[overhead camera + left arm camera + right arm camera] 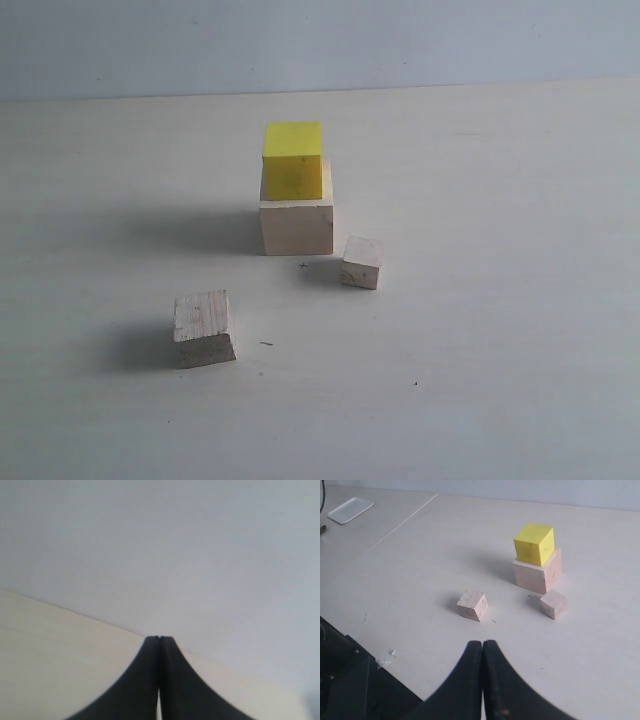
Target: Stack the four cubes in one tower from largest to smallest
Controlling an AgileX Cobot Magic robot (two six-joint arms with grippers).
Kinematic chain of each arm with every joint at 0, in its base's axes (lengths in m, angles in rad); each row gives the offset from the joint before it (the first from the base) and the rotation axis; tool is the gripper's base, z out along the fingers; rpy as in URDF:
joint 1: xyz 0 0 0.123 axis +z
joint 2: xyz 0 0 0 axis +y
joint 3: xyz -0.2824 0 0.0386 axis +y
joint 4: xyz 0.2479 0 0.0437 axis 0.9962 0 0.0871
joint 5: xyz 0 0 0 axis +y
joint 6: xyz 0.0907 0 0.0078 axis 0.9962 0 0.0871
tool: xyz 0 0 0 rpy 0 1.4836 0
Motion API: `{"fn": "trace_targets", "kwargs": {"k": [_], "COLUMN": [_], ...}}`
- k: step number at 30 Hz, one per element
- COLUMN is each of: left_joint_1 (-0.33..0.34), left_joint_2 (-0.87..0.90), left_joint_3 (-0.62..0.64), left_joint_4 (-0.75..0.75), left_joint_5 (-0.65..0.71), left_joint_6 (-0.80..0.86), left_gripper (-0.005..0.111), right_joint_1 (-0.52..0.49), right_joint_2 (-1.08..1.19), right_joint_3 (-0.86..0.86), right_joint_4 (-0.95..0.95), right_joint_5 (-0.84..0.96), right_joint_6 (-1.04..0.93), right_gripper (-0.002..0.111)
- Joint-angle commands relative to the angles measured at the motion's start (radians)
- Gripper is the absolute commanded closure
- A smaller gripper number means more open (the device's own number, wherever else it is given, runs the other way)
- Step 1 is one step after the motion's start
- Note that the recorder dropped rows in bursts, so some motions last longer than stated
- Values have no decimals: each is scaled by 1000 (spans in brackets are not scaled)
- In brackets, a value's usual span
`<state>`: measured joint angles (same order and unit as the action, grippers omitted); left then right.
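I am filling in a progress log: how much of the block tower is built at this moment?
Done: the yellow block sits on the large wooden block. In hand: nothing; the left claw and the right claw are both shut and empty, away from the blocks. Left: the medium wooden block, then the small wooden block, both lying apart on the table, must go on top.

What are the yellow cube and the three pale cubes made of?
The big cube, medium cube and small cube look like bare, unpainted wood: pale, matte, with faint grain lines and small dark specks. The yellow cube is one even, matte colour with no grain showing. It may be painted wood or plastic; the pictures cannot settle which.
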<state>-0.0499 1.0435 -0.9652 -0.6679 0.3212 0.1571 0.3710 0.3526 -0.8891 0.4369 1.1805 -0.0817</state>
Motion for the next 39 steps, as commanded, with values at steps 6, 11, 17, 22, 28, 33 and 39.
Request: {"fn": "trace_targets", "kwargs": {"k": [6,11,17,22,28,33,39], "left_joint_1": [-2,-2,-2,-2,-160,-420,-566], "left_joint_2": [-7,-7,-7,-3,113,294,413], "left_joint_3": [0,0,0,0,0,0,0], "left_joint_4": [-848,-1048,-862,-487,46,563,584], "left_joint_5": [-97,-80,105,282,460,592,560], "left_joint_6": [-251,-192,642,763,569,-9,-318], "left_gripper": [107,107,107,107,107,107,106], "right_joint_1": [2,2,2,2,2,2,2], "right_joint_2": [-6,-6,-6,-6,-6,-6,-6], "right_joint_3": [61,74,74,74,74,74,74], "right_joint_4": [-2,-7,-7,-4,21,26,25], "right_joint_5": [-2,-20,-70,-81,-96,-96,-92], "right_joint_6": [-4,-6,-16,-30,-30,-30,-30], "right_gripper": [108,108,108,108,108,108,108]}}
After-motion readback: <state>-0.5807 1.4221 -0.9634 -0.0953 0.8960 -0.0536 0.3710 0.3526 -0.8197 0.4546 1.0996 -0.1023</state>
